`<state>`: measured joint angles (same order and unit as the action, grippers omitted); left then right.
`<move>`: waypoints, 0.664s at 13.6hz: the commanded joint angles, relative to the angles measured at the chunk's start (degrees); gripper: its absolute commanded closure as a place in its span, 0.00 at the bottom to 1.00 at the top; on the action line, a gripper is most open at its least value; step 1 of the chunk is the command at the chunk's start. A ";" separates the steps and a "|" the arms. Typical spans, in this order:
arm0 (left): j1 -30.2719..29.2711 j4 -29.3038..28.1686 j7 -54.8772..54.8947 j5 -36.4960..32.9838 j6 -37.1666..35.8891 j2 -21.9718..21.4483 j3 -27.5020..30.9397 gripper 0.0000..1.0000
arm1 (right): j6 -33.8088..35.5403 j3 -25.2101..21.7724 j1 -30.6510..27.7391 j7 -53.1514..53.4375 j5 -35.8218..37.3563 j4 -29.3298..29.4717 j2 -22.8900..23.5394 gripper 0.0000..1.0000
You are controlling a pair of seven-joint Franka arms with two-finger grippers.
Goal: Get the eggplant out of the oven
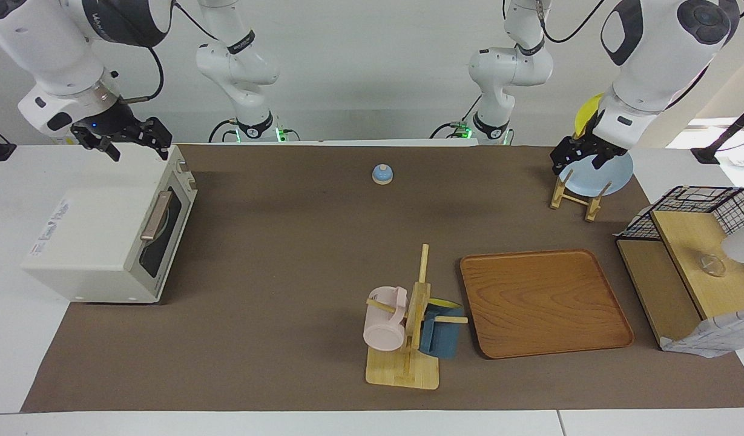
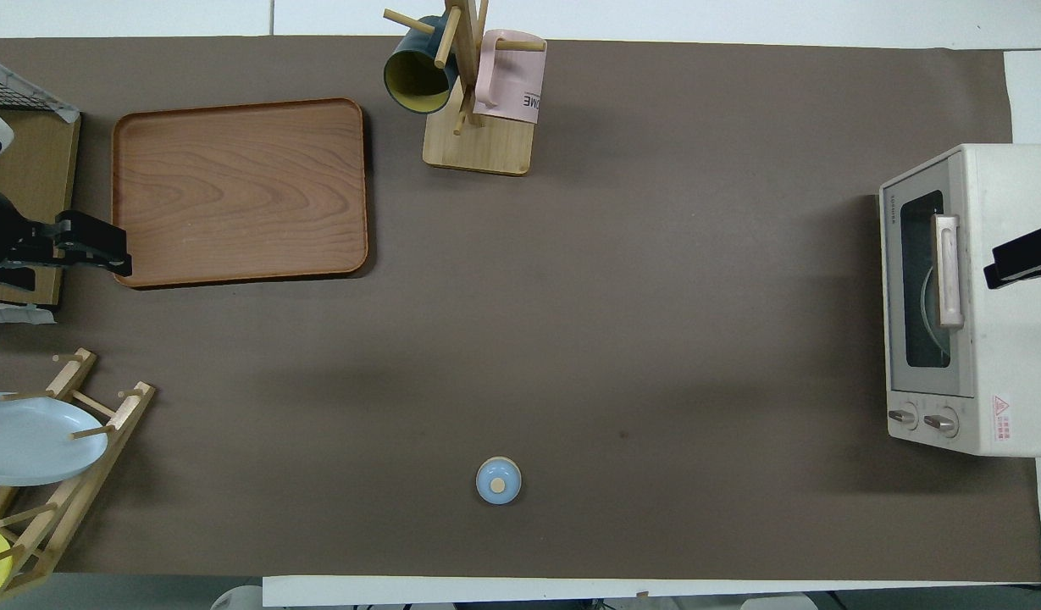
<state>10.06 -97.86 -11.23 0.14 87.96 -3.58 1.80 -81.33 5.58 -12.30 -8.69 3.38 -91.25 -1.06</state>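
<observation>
The cream-white oven [image 1: 87, 242] stands at the right arm's end of the table, also in the overhead view [image 2: 994, 296]. Its dark glass door is shut, with the bronze handle [image 1: 155, 216] across it. The eggplant is hidden; only a faint plate rim shows through the glass. My right gripper [image 1: 138, 148] hangs open and empty over the oven's top [image 2: 1024, 254]. My left gripper [image 1: 577, 165] hangs open and empty over the edge of the wooden shelf at the left arm's end, beside the wooden tray in the overhead view [image 2: 105, 254].
A small blue bell [image 1: 382, 174] sits near the robots mid-table. A wooden tray [image 1: 544, 303], a mug tree [image 1: 408, 327] with a pink and a blue mug, a plate rack [image 1: 574, 197] with a pale blue plate, and a wooden shelf with a wire basket [image 1: 692, 260] stand toward the left arm's end.
</observation>
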 commanded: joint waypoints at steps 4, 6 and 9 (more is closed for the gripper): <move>-0.31 -0.05 0.33 0.30 -0.60 -0.46 -0.22 0.00 | -0.67 0.13 -0.35 -0.09 -0.92 -0.60 -0.70 0.00; -0.31 -0.05 0.33 0.30 -0.60 -0.46 -0.22 0.00 | -0.49 0.13 -0.18 -0.70 -0.83 -0.77 -1.05 0.00; -0.31 -0.05 0.33 0.30 -0.60 -0.46 -0.22 0.00 | -1.01 0.13 -0.18 -0.80 -0.83 -1.38 -1.14 0.19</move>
<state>10.06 -97.86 -11.23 0.14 87.96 -3.58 1.80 -81.34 5.56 -12.36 -8.69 3.32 -91.25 -1.19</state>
